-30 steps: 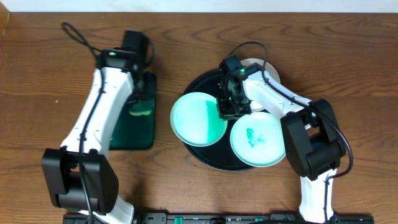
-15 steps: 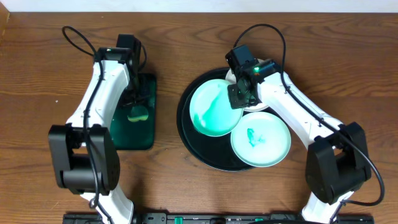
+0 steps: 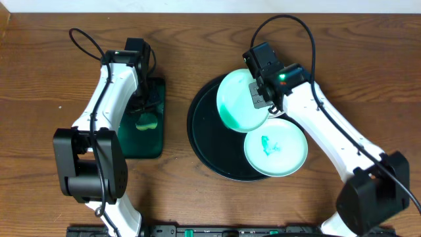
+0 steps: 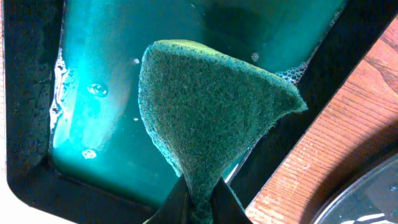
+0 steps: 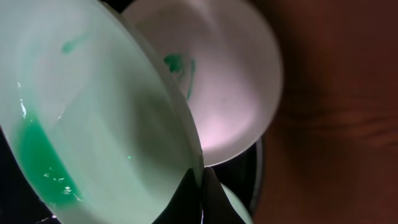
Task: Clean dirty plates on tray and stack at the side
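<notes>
Closest to the robot is the near plate (image 3: 276,148), pale mint and lying flat on the front right of the tray (image 3: 207,138), with a little teal scribble of a smear dead centre. The tray itself is big, glossy, black and round, and sits on the wood table (image 3: 329,39). Further back, the right gripper (image 3: 258,97) is pinched tight on the rim of the held plate (image 3: 238,102). That one is mint too and tilted over the back half of the tray, with a wet green wash pooled toward its lower edge and a small streak higher up. Tucked behind and partly under it is the white plate (image 5: 236,87), which has a green smudge near the middle. Over on the left, the left gripper (image 4: 202,202) is squeezed closed on a green sponge (image 4: 211,118) that's folded into a cone. It's over the black tray (image 3: 141,141) of teal bubbly water, but I can't tell if it's touching the water.
</notes>
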Controlling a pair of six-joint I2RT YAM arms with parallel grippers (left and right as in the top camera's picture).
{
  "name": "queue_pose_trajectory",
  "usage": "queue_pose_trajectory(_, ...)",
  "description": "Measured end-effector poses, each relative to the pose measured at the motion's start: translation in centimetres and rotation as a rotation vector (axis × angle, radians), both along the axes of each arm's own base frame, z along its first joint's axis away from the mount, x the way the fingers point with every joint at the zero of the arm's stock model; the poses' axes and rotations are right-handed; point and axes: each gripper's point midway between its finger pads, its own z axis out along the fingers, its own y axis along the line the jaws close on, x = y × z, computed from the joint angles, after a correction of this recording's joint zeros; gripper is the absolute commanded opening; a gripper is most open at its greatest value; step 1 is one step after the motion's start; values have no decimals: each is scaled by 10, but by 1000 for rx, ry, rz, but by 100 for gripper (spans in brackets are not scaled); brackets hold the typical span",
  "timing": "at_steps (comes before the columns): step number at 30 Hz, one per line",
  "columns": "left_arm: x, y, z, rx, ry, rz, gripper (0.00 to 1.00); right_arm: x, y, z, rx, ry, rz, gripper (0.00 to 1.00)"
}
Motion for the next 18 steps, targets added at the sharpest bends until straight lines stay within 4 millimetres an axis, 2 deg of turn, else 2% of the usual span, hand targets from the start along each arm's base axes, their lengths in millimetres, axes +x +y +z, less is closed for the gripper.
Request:
queue_pose_trajectory(4, 0, 0, 0, 0, 0, -1, 8, 2, 5, 22, -82, -87, 67, 1)
queue_pose_trajectory(9, 0, 0, 0, 0, 0, -1, 8, -2, 16, 38, -246, -165, 161, 1)
queue_pose_trajectory(18, 0, 0, 0, 0, 0, -1, 8, -16, 49, 72, -502, -328, 282, 1)
